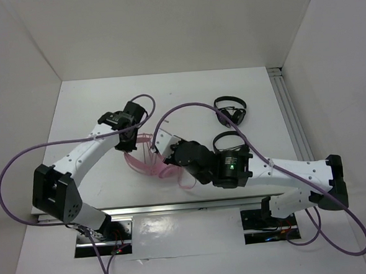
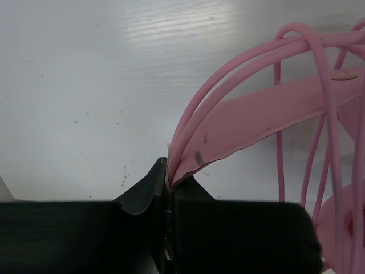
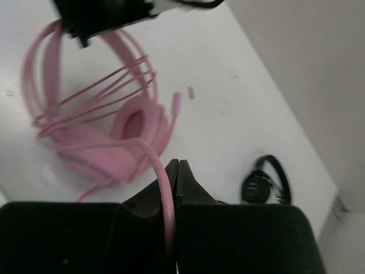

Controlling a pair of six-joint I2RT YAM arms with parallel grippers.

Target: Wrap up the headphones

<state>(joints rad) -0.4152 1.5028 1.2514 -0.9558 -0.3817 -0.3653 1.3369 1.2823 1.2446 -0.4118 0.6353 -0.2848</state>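
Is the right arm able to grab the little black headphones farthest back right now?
Probably not yet: the right gripper is shut on the pink cable. Those black headphones themselves lie uncovered.

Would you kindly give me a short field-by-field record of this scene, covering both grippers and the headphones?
left gripper: shut on the headband, with cable strands running into the same pinch
right gripper: shut on the cable
headphones: pink, several cable loops strung across the band
table: white
black headset: lies apart from the pink set, not held
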